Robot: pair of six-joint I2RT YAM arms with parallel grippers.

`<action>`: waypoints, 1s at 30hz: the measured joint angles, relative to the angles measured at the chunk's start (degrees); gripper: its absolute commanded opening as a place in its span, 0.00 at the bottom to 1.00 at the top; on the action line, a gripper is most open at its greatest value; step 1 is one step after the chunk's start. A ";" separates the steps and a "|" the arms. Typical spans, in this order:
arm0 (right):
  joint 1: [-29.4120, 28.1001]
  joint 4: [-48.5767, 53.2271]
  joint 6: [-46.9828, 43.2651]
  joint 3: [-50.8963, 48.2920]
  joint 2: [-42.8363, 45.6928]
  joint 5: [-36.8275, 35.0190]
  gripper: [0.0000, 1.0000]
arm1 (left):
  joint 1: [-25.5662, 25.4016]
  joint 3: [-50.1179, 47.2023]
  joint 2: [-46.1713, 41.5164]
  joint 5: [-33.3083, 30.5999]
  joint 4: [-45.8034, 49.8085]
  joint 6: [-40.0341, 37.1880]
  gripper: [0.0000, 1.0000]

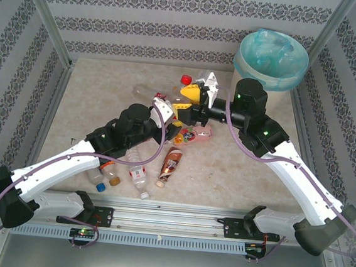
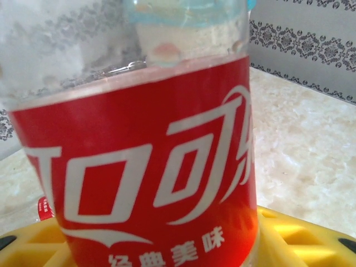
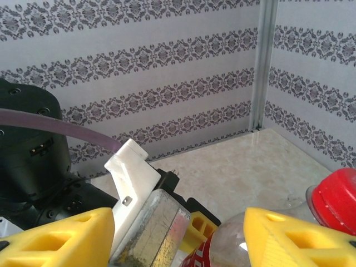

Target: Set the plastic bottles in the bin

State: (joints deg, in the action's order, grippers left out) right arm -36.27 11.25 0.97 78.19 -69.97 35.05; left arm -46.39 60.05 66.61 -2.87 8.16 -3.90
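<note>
bottle (image 2: pixel 83 61) with red chinese-script label (image 2: pixel 139 189)

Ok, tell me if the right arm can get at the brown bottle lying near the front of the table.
Probably yes: the brown bottle lies in the open, with bare table between it and the right arm. The left arm lies on its other side.

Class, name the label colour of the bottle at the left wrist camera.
Bottle label: red with white lettering; best in left wrist view.
</note>
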 measured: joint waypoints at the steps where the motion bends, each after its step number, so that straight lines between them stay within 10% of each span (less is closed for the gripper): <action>1: 0.00 -0.02 -0.09 0.20 -0.22 0.42 0.63 | 0.00 -0.33 -0.17 -0.20 -0.31 -0.04 0.57; 30: 2.34 -3.32 5.22 3.96 -5.70 0.33 0.59 | 0.00 -5.95 -2.86 -4.79 -7.87 -1.92 0.54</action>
State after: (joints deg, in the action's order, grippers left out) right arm -33.93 7.92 6.20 82.15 -75.68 35.38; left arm -46.39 54.11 63.75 -7.66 0.30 -5.82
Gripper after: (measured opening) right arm 0.584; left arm 0.546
